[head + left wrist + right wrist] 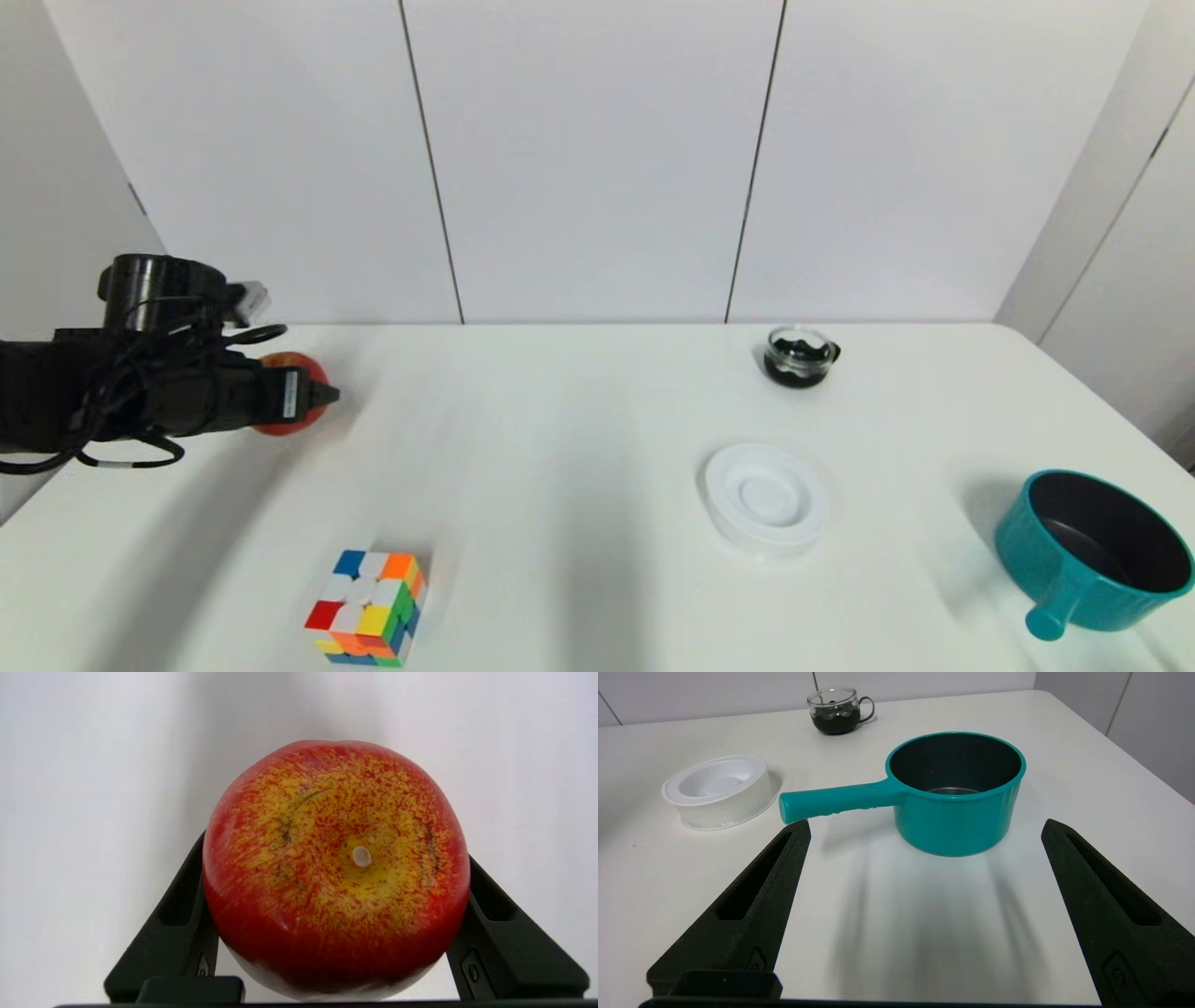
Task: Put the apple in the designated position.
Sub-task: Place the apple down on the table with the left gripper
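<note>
Now my left end effector (pixel 336 933) pinches the apple (pixel 336 868) between its fingers, above the far-left desk (pixel 579 448). I'd carry it level, lower gently onto bare white desk, then release. Right end effector (pixel 924 905) idles, spread.

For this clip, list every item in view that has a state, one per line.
apple: held between the left gripper's fingers, stem dimple facing the wrist camera
left gripper: shut on the apple, at the table's far left
right gripper: open, empty, short of the teal pot
teal pot: upright, empty
white ridged dish: upright, empty
glass cup: upright, dark contents inside
puzzle cube: scrambled, resting on the table
</note>
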You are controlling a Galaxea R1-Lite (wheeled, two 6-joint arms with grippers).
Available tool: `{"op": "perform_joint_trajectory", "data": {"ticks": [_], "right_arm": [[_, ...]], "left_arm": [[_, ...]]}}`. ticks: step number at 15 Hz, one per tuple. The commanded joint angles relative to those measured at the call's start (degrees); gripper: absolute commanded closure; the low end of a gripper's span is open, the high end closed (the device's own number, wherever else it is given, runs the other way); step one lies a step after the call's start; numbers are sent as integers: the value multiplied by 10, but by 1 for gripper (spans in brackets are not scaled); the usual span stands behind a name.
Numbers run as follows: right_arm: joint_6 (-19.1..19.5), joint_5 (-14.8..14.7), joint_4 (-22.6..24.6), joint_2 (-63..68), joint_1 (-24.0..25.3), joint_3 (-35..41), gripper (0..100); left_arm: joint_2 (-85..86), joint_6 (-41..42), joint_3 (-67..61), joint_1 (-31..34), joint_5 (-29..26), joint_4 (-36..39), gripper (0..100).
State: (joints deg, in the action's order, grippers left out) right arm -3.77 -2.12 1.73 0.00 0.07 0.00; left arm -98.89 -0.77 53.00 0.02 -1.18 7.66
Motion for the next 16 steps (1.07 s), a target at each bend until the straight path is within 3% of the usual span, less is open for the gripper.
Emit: {"op": "perform_joint_trajectory", "data": {"ticks": [1,9,16], "right_arm": [[0,0,0,0,0,7,0],[0,0,0,0,0,7,0],[0,0,0,0,0,7,0]], "left_arm": [[101,0,-26,-6,-44,-72,100],[270,0,-180,-38,-68,-145,100],[327,1,-273,-39,-65,-145,100]]}}
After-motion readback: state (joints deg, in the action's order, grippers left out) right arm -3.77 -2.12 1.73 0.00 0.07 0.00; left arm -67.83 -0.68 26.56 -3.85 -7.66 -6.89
